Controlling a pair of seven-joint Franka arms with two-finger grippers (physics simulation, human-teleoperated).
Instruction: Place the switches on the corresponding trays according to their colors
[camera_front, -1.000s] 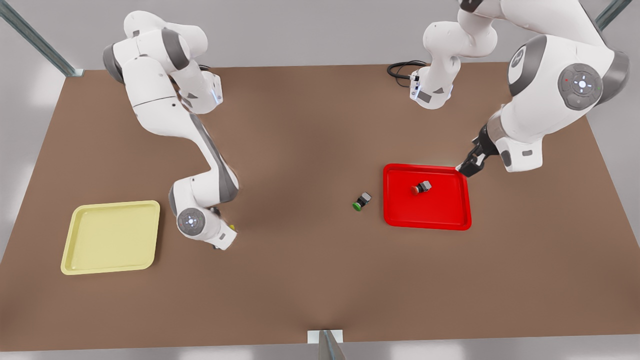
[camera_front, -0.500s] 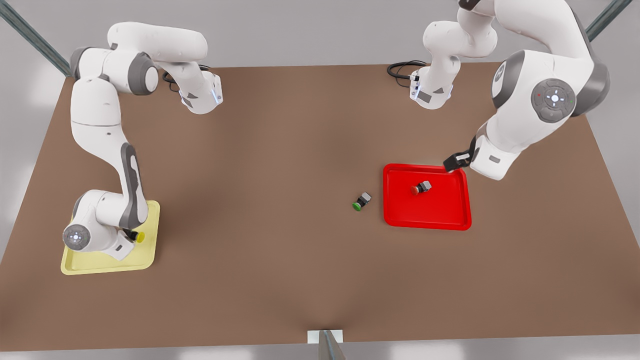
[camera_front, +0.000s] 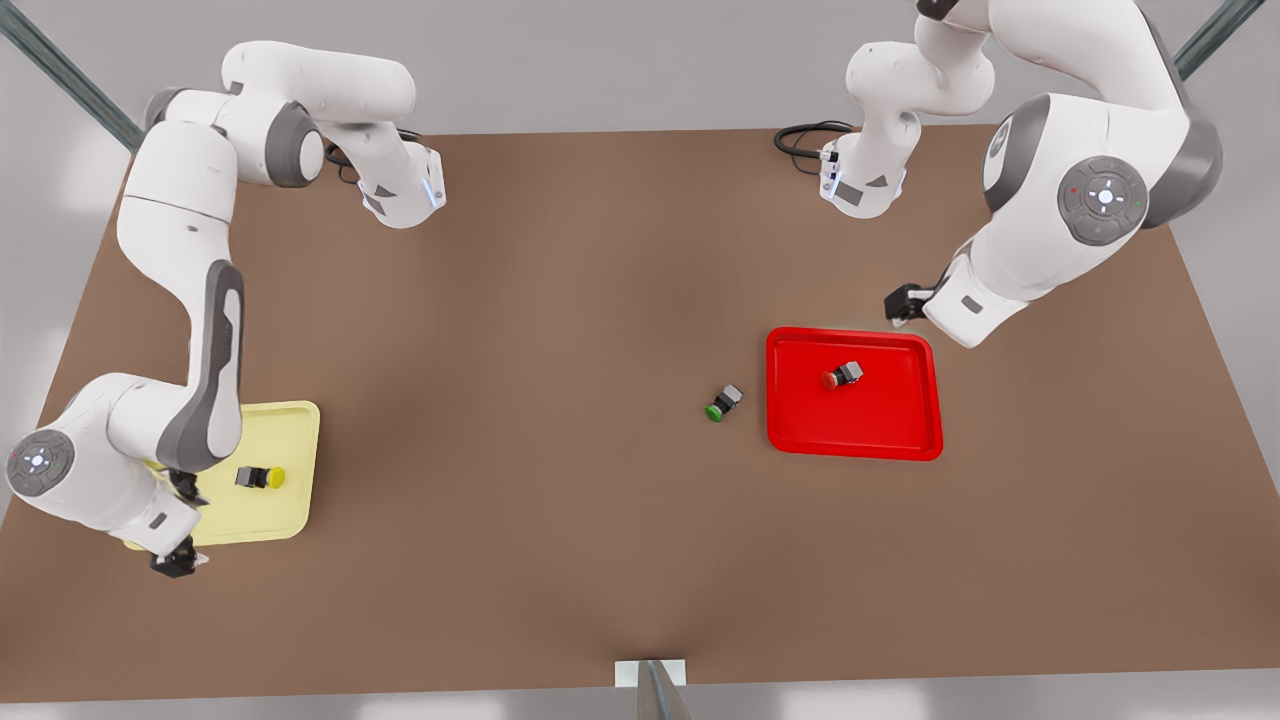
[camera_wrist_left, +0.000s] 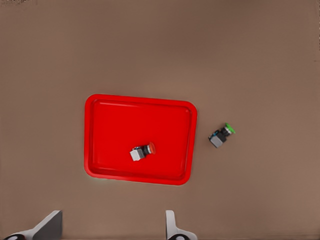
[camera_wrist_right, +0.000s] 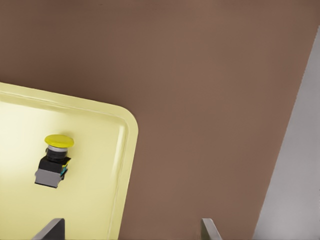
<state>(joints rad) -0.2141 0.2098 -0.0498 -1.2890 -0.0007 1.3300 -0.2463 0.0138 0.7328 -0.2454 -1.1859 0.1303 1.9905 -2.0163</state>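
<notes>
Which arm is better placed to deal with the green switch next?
Probably left. The left gripper, open, hovers beside the red tray, near the green switch on the table. The right gripper, open, is far off by the yellow tray.

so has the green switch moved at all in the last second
No. In the front view the green switch lies on the table just off the red tray, on the front view's left of it, same as before.
</notes>
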